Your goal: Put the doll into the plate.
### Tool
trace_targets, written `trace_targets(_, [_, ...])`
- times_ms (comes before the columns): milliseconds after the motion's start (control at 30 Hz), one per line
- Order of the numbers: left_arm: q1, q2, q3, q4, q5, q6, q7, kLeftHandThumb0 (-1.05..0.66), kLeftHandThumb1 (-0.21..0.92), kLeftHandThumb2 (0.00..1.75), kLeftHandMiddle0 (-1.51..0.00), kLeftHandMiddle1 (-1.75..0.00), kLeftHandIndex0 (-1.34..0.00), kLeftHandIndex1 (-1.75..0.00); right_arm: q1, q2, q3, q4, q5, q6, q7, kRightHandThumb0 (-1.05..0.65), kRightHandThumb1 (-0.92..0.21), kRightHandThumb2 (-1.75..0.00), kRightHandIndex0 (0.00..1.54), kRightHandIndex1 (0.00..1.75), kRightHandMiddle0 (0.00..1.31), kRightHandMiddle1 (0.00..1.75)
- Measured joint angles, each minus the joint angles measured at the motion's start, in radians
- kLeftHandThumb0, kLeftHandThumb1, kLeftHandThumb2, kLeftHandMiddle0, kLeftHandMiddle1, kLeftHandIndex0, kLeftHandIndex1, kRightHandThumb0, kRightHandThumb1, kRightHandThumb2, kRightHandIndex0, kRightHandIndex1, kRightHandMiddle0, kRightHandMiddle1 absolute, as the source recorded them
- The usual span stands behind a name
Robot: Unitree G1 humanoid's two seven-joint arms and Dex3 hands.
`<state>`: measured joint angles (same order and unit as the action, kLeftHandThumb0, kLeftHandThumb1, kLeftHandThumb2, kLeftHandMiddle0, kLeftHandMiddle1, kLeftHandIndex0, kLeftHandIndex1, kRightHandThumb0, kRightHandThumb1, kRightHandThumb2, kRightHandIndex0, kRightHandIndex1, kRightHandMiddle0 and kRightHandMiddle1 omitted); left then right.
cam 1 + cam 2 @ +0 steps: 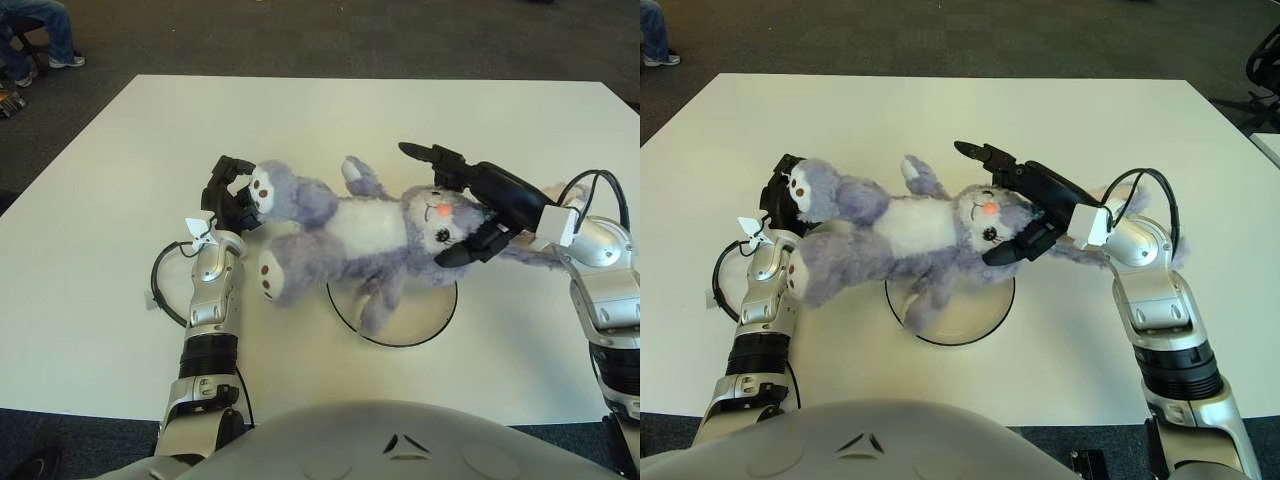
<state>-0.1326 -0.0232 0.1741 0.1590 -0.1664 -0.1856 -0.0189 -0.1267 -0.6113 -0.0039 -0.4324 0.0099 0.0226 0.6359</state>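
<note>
A purple plush doll [360, 230] with a white belly is held on its back. Its head points right, its legs left. The trunk and one arm hang over the back rim of the round clear plate [425, 318]; the legs are in the air left of it. My right hand [428, 206] holds the doll, with one finger stretched over the top of the doll's head and the thumb across the near side of its face. The doll's ear runs under that wrist. My left hand [232, 192] shows beside the doll's upper foot, its fingers relaxed and holding nothing.
A black cable loop [160, 290] lies on the white table [120, 150] left of my left forearm. A seated person's legs [40, 30] show on the dark carpet beyond the far left corner.
</note>
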Motion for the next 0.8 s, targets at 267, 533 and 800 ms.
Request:
trace_targets(267, [0.0,0.0,0.0,0.0,0.0,0.0,0.001,-0.45,0.41,1.2,-1.12,-1.75,-0.54,-1.75,0.023,0.004,-0.008,-0.021,0.012,0.024,-0.001,-0.92,-0.89,-0.2,0.35,1.75,0.0,0.0])
trace_targets(533, [0.0,-0.001,0.0,0.0,0.0,0.0,0.0,-0.45,0.41,1.2,-1.12,-1.75,-0.54,-1.75,0.027,0.034,-0.019,-0.021,0.045,-0.025,-0.007,-0.88,-0.91,-0.2,0.14,1.1,0.0,0.0])
trace_targets(800, [0.0,0.0,0.0,0.0,0.0,-0.002,0.0,-0.45,0.41,1.2,-1.12,-1.75,-0.54,-1.75,0.027,0.03,-0.028,-0.021,0.07,-0.04,0.011,-0.89,-0.92,-0.22,0.02,0.22,0.0,0.0])
